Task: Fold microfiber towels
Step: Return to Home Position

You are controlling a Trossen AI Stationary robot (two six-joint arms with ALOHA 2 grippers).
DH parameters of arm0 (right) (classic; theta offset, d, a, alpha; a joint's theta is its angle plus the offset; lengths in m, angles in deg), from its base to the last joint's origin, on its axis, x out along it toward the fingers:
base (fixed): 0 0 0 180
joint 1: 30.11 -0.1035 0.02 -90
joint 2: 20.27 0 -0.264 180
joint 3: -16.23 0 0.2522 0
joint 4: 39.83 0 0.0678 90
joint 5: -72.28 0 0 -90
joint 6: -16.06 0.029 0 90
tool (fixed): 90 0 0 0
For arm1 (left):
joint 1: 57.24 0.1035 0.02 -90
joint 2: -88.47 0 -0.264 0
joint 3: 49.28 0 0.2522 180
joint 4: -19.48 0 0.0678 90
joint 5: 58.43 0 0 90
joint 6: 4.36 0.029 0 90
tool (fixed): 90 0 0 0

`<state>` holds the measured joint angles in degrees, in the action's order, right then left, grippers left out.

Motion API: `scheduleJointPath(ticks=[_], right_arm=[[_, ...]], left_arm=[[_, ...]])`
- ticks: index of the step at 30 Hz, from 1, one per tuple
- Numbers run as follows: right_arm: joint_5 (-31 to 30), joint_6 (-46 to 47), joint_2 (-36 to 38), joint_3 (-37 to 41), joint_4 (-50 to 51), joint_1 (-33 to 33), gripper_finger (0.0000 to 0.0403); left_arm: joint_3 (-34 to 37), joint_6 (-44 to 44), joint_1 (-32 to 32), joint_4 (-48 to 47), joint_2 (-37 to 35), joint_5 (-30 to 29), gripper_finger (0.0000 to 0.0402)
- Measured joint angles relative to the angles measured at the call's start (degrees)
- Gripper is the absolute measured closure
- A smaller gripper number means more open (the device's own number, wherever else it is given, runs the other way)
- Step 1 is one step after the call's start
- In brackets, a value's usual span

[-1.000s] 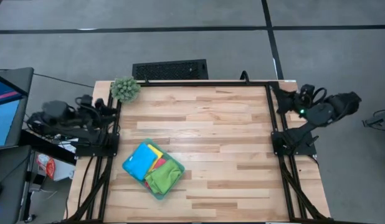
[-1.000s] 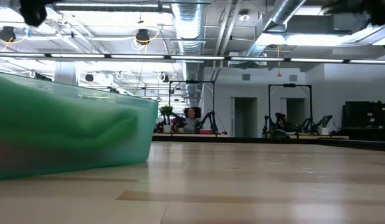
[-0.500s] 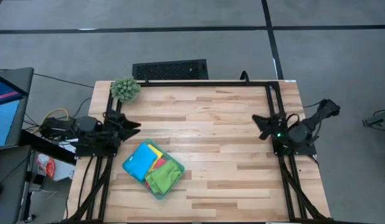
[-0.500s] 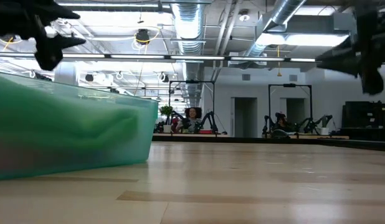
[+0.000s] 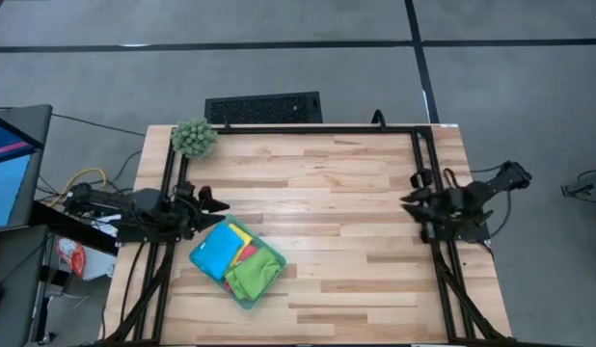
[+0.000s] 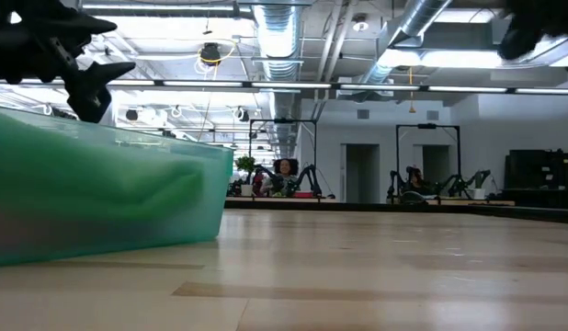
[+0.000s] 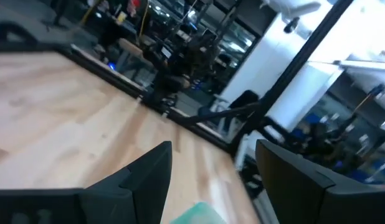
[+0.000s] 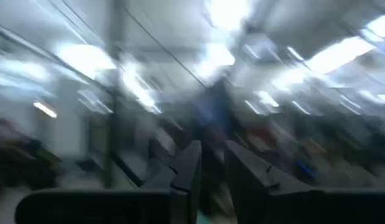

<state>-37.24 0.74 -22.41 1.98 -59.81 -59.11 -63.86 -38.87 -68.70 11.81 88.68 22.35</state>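
The microfiber towels lie bunched in a pale teal tray [image 5: 196,258] near the table's left front: blue [image 5: 217,249], yellow [image 5: 239,233], pink [image 5: 247,253] and green [image 5: 253,275]. In the low view the tray [image 6: 100,193] fills the left, with green cloth showing through its wall. My left gripper [image 5: 219,202] [image 7: 214,149] hangs open over the table's left edge, just beyond the tray's far corner and above it. My right gripper [image 5: 410,201] [image 8: 211,152] sits over the table's right edge, tipped upward, its fingers a narrow gap apart with nothing between them.
A spiky green plant ball [image 5: 194,138] stands at the far left corner. A black grille-like slab [image 5: 263,107] lies beyond the far edge. Black frame rails [image 5: 419,164] run along both side edges. Bare wood [image 5: 327,212] stretches from the tray to the right arm.
Both arms have come down and toward the table's front. My left gripper has sunk and moved toward the tray's far corner. My right gripper has swung toward the front over the right edge, sunk and turned to point upward. The towels and tray have stayed still.
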Motion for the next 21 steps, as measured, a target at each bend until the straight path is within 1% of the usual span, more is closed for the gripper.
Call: scheduleJointPath(ticks=[1,2,3,4,5,7,8,9,11,16,21], right_arm=[[-3.80,-0.06,0.41,0.02,3.96,0.57,0.0307],[-7.75,2.47,0.39,0.01,8.18,1.22,0.0307],[-11.00,6.68,0.17,0.01,12.94,1.92,0.0307],[-12.55,11.53,0.06,0.03,17.90,2.77,0.0307],[-12.54,15.65,0.25,0.06,21.54,3.53,0.0307],[-8.86,22.08,0.50,0.11,26.69,4.59,0.0307],[-6.49,24.37,0.32,0.11,29.61,4.97,0.0307],[-4.79,24.88,-0.16,0.11,29.73,5.32,0.0307],[-2.88,23.54,-0.95,0.11,29.85,5.71,0.0307],[-3.50,19.83,-2.35,0.13,29.86,7.18,0.0307],[-3.09,17.98,-2.69,0.13,29.88,8.21,0.0307]], left_arm=[[0.00,1.56,0.00,-0.02,0.03,-0.31,0.0178],[0.03,2.61,0.00,0.10,0.02,-1.09,0.0178],[0.17,3.17,0.00,0.26,0.00,-1.85,0.0178],[0.20,3.27,0.00,0.11,0.01,-2.52,0.0178],[0.20,3.31,0.00,-0.51,0.04,-3.25,0.0178],[0.20,4.20,0.00,-1.88,0.08,-4.13,0.0178],[0.22,5.06,0.00,-2.07,0.04,-4.35,0.0178],[0.22,5.83,0.00,-2.05,0.02,-4.60,0.0178],[0.24,7.46,0.00,-2.06,0.03,-4.88,0.0178],[0.26,12.41,0.00,-2.05,0.04,-5.10,0.0178],[0.31,19.93,0.00,-2.05,0.04,-5.18,0.0178]])
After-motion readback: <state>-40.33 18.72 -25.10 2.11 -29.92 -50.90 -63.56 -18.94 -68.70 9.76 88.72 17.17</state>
